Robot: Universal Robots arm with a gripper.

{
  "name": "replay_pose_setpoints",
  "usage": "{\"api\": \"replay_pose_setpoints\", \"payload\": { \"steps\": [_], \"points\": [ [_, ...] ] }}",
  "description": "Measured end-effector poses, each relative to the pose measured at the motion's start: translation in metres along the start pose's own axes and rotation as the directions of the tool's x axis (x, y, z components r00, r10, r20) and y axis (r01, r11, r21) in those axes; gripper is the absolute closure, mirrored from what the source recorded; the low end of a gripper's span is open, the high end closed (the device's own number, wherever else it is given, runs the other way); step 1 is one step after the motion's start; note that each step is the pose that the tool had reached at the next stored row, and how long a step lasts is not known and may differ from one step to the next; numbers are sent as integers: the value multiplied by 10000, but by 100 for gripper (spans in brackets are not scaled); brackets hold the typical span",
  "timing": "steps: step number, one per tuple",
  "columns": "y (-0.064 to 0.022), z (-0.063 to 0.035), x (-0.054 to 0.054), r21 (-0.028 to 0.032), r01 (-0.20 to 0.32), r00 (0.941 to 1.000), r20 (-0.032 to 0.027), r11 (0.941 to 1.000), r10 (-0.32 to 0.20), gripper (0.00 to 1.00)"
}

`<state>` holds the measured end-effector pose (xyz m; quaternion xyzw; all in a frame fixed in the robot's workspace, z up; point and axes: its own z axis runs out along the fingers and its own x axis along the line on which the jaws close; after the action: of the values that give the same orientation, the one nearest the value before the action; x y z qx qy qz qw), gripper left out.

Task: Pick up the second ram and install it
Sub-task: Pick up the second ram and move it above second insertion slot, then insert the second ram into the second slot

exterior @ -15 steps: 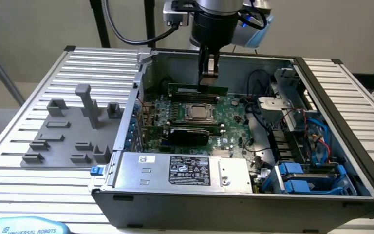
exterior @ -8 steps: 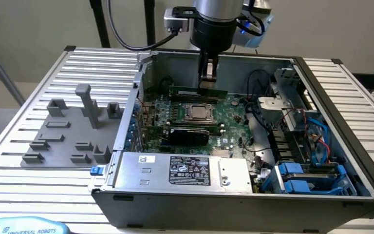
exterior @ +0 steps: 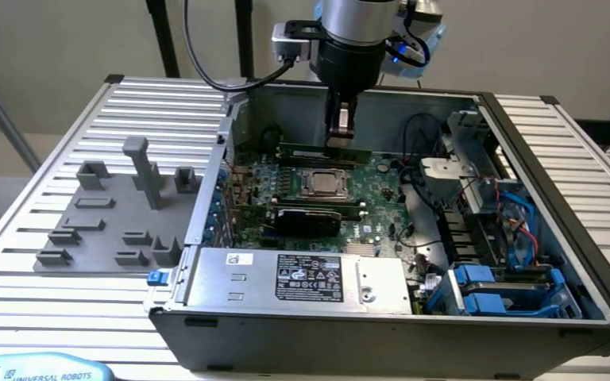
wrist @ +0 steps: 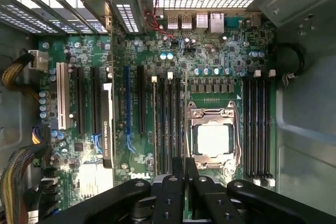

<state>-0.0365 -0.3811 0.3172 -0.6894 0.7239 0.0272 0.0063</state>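
Observation:
The second ram [exterior: 303, 149], a thin green strip, hangs on edge from my gripper above the motherboard [exterior: 381, 190] inside the open computer case. My gripper [exterior: 337, 141] reaches straight down into the case and is shut on the strip's upper edge. In the wrist view the ram [wrist: 185, 108] shows edge-on as a thin pale line running out from between the black fingers [wrist: 173, 187] of my gripper [wrist: 185, 169]. It lies along the bank of memory slots [wrist: 168, 124] beside the processor socket [wrist: 212, 140]. It is not seated in a slot.
The case walls [exterior: 517, 135] enclose the work area. A power supply [exterior: 295, 278] fills the near side, with blue drive bays [exterior: 496, 290] and cables at the exterior view's right. A grey fixture [exterior: 114, 214] sits on the slatted table at the exterior view's left. A second slot bank [wrist: 260, 124] flanks the socket.

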Motion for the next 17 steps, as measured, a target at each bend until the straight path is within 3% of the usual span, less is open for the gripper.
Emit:
{"api": "replay_pose_setpoints", "payload": {
  "steps": [13,15,17],
  "points": [
    [-1,0,0,1,0,10000,-3,10000,0,87],
    [-1,25,1,61,13,10000,0,10000,-13,87],
    [-2,61,3,69,55,10000,0,10000,-55,87]
  ]
}}
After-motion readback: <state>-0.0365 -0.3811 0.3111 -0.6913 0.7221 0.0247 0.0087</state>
